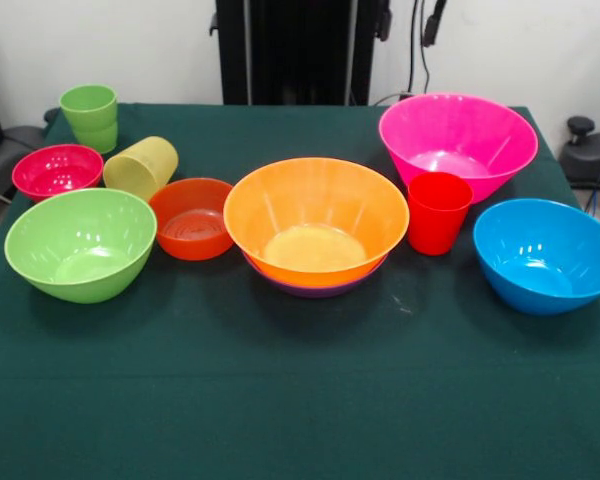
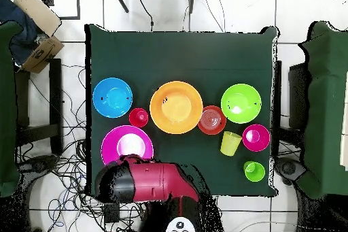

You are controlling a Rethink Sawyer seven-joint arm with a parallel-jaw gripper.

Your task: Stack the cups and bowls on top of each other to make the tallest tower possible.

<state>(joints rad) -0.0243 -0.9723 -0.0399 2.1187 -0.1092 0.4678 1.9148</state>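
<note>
The big orange bowl sits nested in the purple bowl at the table's middle; this low pile also shows in the overhead view. The pink bowl, blue bowl and upright red cup stand to its right. The lime-green bowl, small red-orange bowl, small magenta bowl, tipped pale yellow cup and upright green cup are to its left. The arm is drawn back; its black end with the gripper hangs by the pink bowl, touching nothing.
The dark green cloth covers the table. The black pedestal stands at the far edge. Other green-covered tables flank both sides and cables lie on the floor around the robot's base.
</note>
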